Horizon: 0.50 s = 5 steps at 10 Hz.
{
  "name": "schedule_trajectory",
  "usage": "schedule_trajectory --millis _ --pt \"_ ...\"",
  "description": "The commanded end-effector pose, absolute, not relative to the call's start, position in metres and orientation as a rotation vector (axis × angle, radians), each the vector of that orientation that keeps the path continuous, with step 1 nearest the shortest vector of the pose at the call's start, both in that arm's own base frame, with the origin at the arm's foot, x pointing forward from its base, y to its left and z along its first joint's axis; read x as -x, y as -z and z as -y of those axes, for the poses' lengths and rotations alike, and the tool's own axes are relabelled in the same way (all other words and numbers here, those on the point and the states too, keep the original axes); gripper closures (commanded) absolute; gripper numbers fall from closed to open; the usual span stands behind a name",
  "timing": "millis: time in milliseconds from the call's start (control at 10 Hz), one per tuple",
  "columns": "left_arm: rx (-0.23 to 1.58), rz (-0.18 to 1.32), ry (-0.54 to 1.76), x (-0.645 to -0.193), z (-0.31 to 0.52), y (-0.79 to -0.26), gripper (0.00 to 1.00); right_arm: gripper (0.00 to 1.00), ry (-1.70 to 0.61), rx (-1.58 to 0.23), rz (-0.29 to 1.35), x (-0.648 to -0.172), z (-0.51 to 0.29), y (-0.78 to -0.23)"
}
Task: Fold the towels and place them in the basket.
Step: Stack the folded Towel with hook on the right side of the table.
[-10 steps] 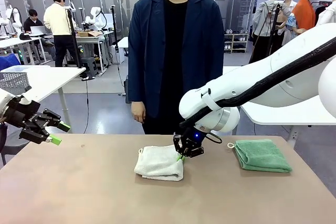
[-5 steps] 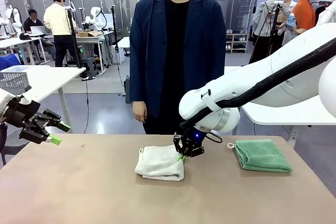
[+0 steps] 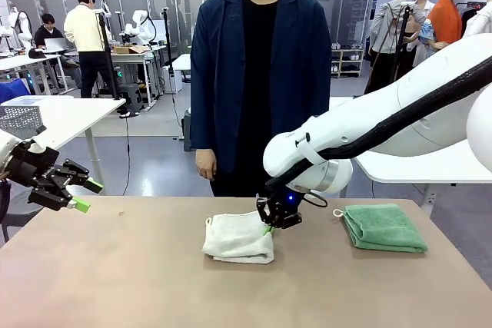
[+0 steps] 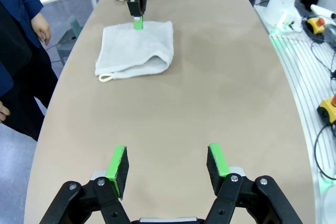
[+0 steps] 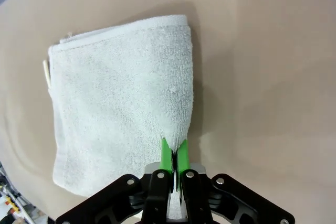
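Wide tan rectangular table (image 3: 115, 282) fills the lower half of the front view; a person in a dark blue jacket (image 3: 257, 74) stands at its far edge, top centre, arms hanging. The white right arm (image 3: 384, 124) sweeps in from the upper right of the frame and bends down to mid-table.

Cream-white terry towel (image 3: 237, 237) lies just below frame centre in the front view, folded to roughly a rectangle w/ a small corner loop at its left end. In the left wrist view it sits upper left (image 4: 137, 48), loop toward the near edge. Mid-green terry towel (image 3: 383, 226) is already folded, right of centre, apart from the white 1, w/ a small white loop at its left corner.

Right gripper (image 5: 173, 153) is clamped tight on the white towel's edge: in the right wrist view the 2 green pads (image 5: 166, 156) pinch a peak of cloth at bottom centre. Left gripper (image 4: 167, 163) hangs at the far left of the front view, off the table edge, jaws spread wide, nothing between them.

Judging by this, step in hand is moving the folded white towel right, toward the green one, approx. midway thru the task: 2 towels look folded or nearly so, none stowed. No dark basket visible on the table. Next move probably calls for carrying the white towel further toward the green one, then letting go.
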<state>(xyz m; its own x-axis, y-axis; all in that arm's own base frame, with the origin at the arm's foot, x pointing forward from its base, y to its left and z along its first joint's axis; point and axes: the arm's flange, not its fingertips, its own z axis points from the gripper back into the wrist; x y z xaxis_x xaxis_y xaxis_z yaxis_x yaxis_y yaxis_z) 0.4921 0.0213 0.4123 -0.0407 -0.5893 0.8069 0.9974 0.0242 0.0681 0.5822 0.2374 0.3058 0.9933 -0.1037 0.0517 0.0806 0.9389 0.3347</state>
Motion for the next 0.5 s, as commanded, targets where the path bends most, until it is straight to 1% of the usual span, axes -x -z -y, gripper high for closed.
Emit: schedule_trajectory --millis 0,200,400 --pt "0.678 0.795 1.453 -0.492 -0.021 -0.413 0.23 0.96 0.077 -0.249 0.190 -0.572 -0.191 -0.338" --pt "0.678 0.795 1.453 -0.492 -0.021 -0.413 0.23 0.96 0.056 -0.215 0.264 -0.559 -0.134 -0.374" --pt "0.678 0.795 1.453 -0.492 -0.021 -0.413 0.23 0.96 0.043 -0.174 0.272 -0.542 -0.083 -0.399"
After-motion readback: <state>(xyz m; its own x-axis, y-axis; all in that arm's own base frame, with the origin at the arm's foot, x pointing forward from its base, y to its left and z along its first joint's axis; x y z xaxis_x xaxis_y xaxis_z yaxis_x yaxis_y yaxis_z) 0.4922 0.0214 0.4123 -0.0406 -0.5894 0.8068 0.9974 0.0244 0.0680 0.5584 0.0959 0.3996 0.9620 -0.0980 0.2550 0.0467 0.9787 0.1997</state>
